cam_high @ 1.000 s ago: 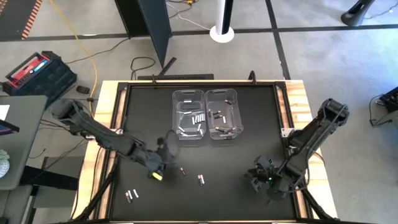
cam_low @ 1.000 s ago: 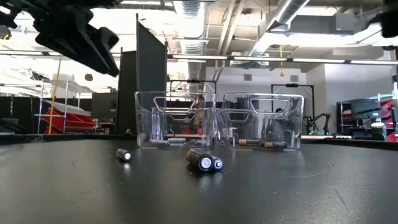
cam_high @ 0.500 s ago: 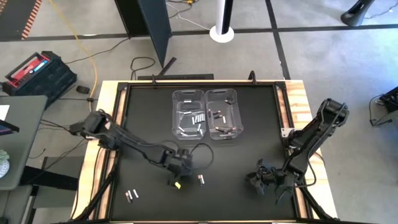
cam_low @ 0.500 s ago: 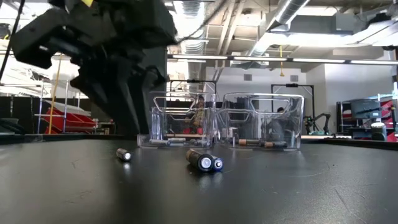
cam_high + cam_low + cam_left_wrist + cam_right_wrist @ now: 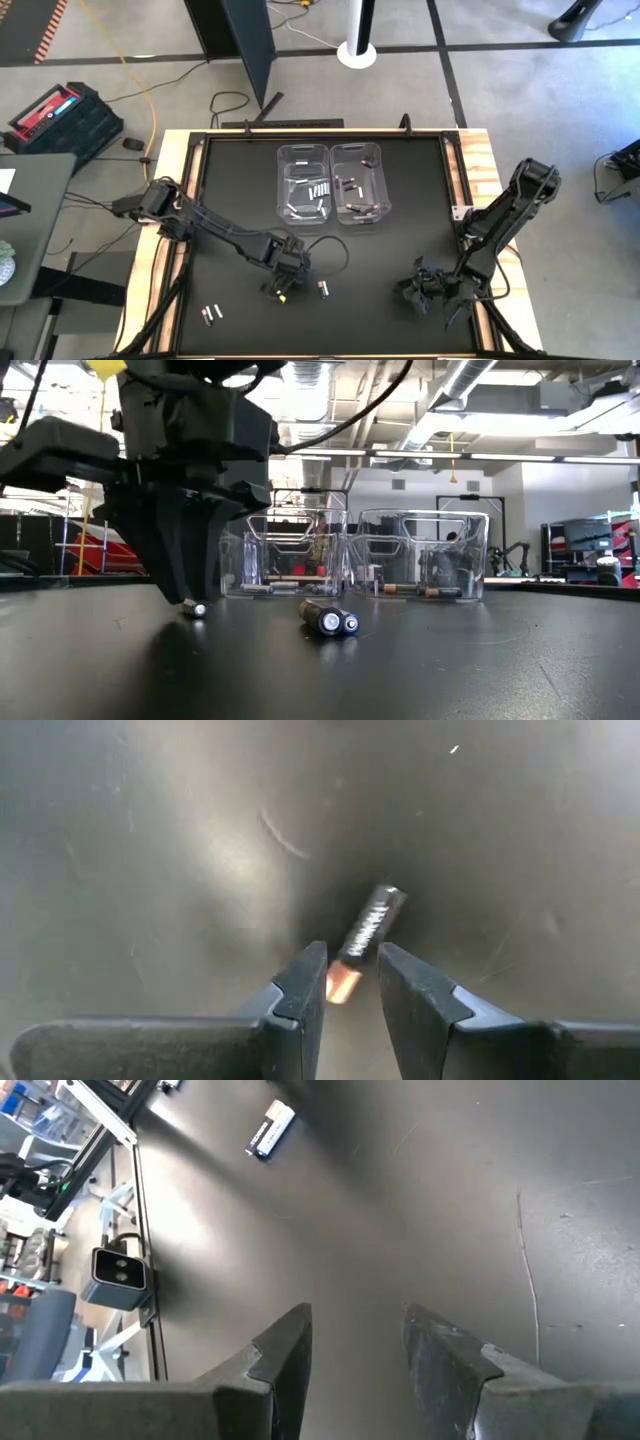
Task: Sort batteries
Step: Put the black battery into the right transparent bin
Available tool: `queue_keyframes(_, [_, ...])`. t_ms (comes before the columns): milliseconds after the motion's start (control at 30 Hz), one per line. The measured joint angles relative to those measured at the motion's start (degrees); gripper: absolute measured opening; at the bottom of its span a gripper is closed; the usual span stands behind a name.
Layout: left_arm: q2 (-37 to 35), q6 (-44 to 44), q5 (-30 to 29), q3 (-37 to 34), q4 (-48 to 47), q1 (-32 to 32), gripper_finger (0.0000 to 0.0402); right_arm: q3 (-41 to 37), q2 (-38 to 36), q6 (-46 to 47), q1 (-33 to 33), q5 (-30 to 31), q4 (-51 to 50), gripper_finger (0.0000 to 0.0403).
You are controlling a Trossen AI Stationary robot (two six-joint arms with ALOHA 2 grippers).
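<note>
My left gripper (image 5: 283, 287) points down at the table's near middle, open. Its fingertips (image 5: 352, 975) stand on either side of the copper-coloured end of a dark battery (image 5: 368, 928) lying flat, with a gap showing on each side. In the low view that battery (image 5: 196, 609) lies at the fingers' foot. Two more batteries (image 5: 322, 289) lie side by side just to the right (image 5: 332, 621), and another pair (image 5: 211, 314) lies near the near-left corner. My right gripper (image 5: 432, 290) waits open (image 5: 355, 1330) at the near right.
Two clear bins stand side by side at the table's far middle, the left one (image 5: 304, 185) holding light batteries, the right one (image 5: 358, 183) dark ones. The black mat has open room between the bins and the arms. Two batteries show in the right wrist view.
My left gripper has travelled toward the table's right and near edge, then come down until its fingers reach the table around the lone dark battery. The batteries have stayed where they were.
</note>
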Motion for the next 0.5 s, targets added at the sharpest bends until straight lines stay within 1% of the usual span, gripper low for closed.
queue_keyframes(333, [-0.28, 0.74, 0.26, -3.27, 1.55, 1.26, 0.0085, 0.0, 0.0, 0.02, -0.15, 0.02, -0.1, 0.0173])
queue_keyframes(500, [-0.28, 0.72, 0.29, -4.07, 3.67, 1.5, 0.0065, 0.0, 0.0, 0.07, -0.22, 0.04, -0.1, 0.0173])
